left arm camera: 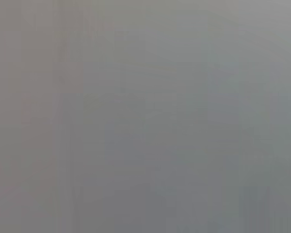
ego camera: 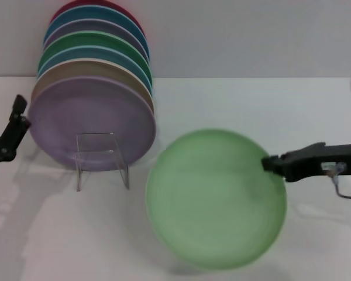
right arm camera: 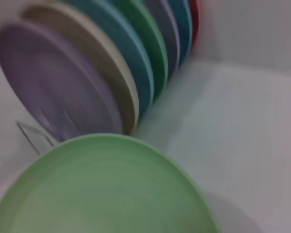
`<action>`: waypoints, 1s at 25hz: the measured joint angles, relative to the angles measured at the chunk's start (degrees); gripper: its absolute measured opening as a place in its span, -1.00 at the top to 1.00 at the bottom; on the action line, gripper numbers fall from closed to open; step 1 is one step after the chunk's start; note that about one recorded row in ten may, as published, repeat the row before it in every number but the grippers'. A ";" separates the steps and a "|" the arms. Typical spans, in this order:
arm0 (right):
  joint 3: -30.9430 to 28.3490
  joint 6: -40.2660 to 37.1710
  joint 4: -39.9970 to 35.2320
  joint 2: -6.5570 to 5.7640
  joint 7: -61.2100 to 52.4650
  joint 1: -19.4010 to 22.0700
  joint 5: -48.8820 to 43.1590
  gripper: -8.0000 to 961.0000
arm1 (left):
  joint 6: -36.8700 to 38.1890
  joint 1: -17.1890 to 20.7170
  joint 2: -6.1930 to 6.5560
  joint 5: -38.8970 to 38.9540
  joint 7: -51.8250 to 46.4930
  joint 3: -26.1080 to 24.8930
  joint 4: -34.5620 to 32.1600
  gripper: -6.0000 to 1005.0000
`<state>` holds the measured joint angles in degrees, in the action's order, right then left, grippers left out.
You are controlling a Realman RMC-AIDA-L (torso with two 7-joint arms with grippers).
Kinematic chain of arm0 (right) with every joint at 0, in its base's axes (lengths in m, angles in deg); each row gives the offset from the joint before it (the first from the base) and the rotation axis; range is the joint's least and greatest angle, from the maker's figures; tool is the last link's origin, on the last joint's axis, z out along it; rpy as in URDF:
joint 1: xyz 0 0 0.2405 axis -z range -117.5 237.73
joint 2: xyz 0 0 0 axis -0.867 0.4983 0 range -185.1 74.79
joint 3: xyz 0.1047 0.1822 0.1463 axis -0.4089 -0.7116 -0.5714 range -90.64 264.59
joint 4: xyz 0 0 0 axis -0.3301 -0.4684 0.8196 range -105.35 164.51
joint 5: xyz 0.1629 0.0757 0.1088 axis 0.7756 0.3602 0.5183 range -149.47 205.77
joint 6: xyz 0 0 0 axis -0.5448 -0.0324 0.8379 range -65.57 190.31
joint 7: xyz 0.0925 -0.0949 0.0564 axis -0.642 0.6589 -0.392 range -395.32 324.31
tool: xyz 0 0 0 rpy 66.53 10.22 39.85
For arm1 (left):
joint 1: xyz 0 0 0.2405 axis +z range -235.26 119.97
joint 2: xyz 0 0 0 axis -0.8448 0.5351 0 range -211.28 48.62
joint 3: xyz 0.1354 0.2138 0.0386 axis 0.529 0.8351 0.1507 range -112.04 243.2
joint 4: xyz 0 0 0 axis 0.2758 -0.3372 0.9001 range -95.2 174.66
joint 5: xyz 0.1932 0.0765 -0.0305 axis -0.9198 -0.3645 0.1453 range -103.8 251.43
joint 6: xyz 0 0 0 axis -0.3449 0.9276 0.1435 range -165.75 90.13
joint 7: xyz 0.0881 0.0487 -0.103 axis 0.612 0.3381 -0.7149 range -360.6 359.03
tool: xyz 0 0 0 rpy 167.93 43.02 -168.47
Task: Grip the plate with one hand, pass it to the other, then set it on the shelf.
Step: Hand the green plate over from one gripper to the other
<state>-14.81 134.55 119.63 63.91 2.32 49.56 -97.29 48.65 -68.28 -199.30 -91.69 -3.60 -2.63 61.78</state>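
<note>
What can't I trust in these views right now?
- Left wrist view: plain grey, shows nothing.
- Left gripper: cropped by the head view's edge.
- Right gripper: its jaws at the plate's rim, blurred.
- Shelf: rear hidden behind the lilac plate.

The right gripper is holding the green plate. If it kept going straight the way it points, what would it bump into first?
The right gripper, shut on the pale green plate, points toward the robot's left. Pushed straight on, the plate's far edge would probably meet the wire stand or the lilac plate first; depth is unclear.

plate (right arm camera: 102,194) cut off below, left wrist view featureless grey
</note>
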 joint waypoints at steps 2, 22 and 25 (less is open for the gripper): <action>-0.78 -2.72 0.88 0.05 6.52 3.99 6.77 0.96 | -2.13 0.56 0.49 -0.01 0.00 1.05 2.68 -0.59; -13.46 -6.69 -19.46 0.27 50.21 11.40 37.81 0.96 | -94.21 -0.90 23.07 0.26 -10.02 12.42 85.35 -0.56; -13.84 -7.24 -20.26 0.28 52.25 10.23 37.96 0.96 | -109.17 -4.36 18.46 2.00 -3.20 11.68 88.94 -0.54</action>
<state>-28.65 127.31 99.37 64.20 54.57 59.80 -59.33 -60.53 -72.64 -180.84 -89.69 -6.81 9.05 150.73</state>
